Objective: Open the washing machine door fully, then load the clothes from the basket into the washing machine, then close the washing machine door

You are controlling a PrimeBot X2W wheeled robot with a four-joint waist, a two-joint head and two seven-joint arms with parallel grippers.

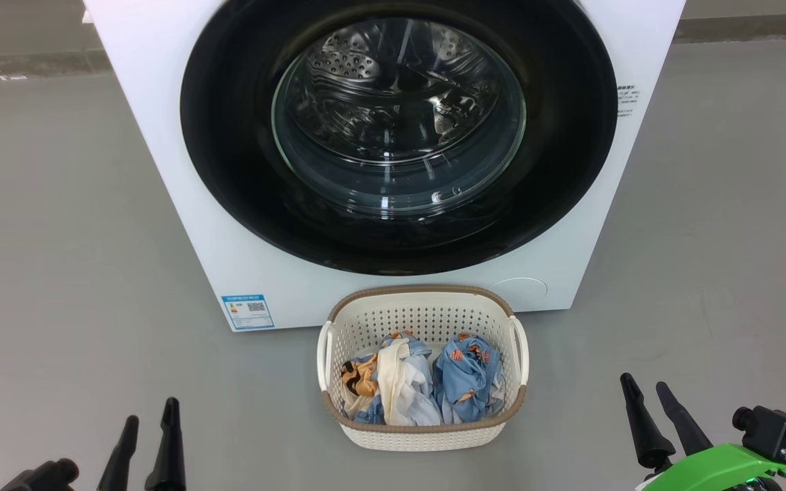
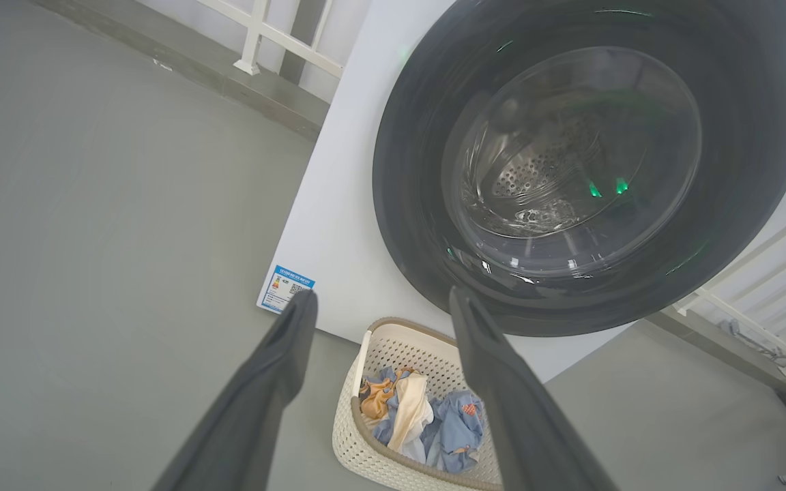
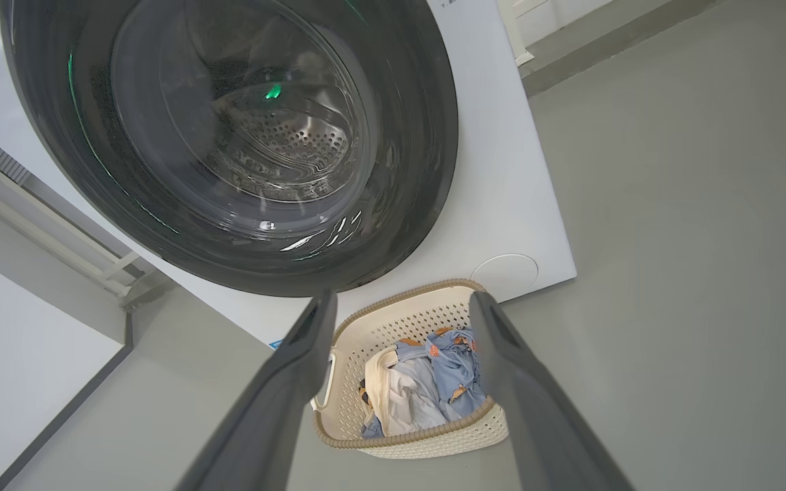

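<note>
The task looks to be at its very start: the washing machine door [image 1: 229, 136] sits closed, flush against the front of the washing machine [image 1: 154, 150], with the steel drum [image 1: 345, 61] visible through its glass and apparently empty. The basket [image 1: 424, 310] stands on the floor [image 1: 59, 239] just in front of the washing machine, below the door, and the clothes [image 1: 420, 382] lie bunched inside it (light-blue printed pieces with a cream one between them). The left pincer [image 1: 153, 409] hangs farther out from the washing machine than the basket, off toward the machine's left side, fingers spread and grasping nothing. The right pincer [image 1: 644, 380] does the same toward the machine's right side, released and empty. By my reading, nothing is done. Opening the door, loading the clothes and closing it all remain.
</note>
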